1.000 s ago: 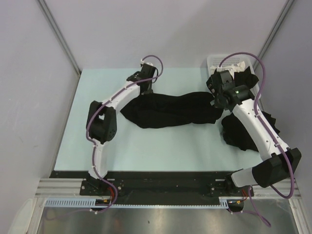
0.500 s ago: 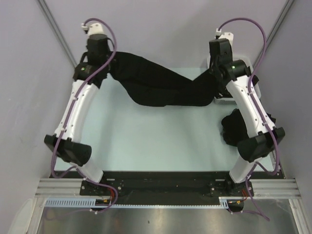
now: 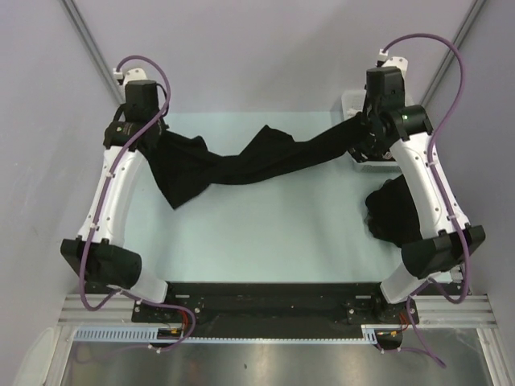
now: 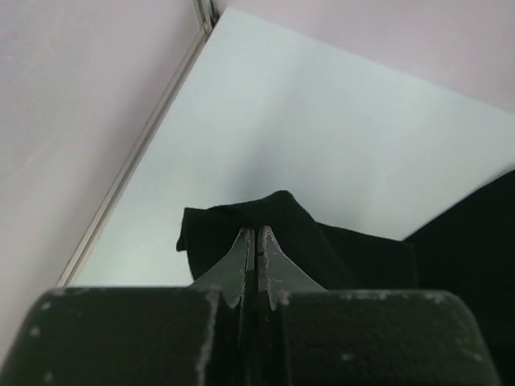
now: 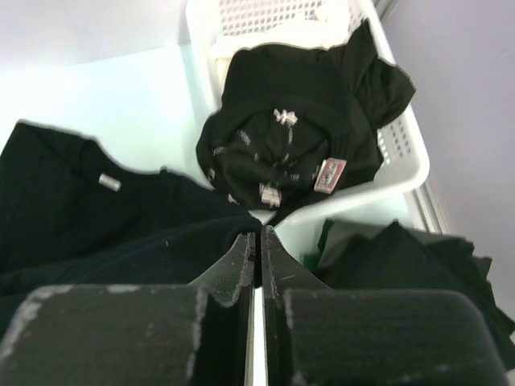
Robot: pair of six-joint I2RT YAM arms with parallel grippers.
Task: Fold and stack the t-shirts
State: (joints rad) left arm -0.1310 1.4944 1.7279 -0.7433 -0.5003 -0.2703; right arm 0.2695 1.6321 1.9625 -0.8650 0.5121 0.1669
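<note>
Top external view, nearest first: both arm bases sit at the near edge of the table [image 3: 265,233], and each arm rises and reaches toward the far side. Near the right arm's base, on the table's right side, lies a crumpled black pile [image 3: 390,213] of cloth, apart from everything held.

Farther in, one black shirt [image 3: 257,157] is strung between the two arms above the table. It sags in the middle, and a loose flap hangs down toward the table near the left arm. The left gripper [image 3: 149,135] pinches the shirt's left end, raised over the far-left corner. The right gripper [image 3: 364,133] pinches the right end, over the far-right part of the table, just in front of the white basket [image 3: 352,100].

Left wrist view: the left gripper [image 4: 256,241] has its jaws pressed together, with a fold of shirt [image 4: 273,217] at the tips and pale table beyond.

Right wrist view: the right gripper [image 5: 259,241] is likewise clamped tight, with the shirt [image 5: 96,225] spreading left from the tips; a small grey label shows on it. The pile [image 5: 402,265] lies lower right. Beyond, the basket [image 5: 402,173] holds a marked shirt [image 5: 290,137], black with white marks and a red-and-white tag, draped over the basket's right rim. Some white cloth lies at the basket's far side.
</note>
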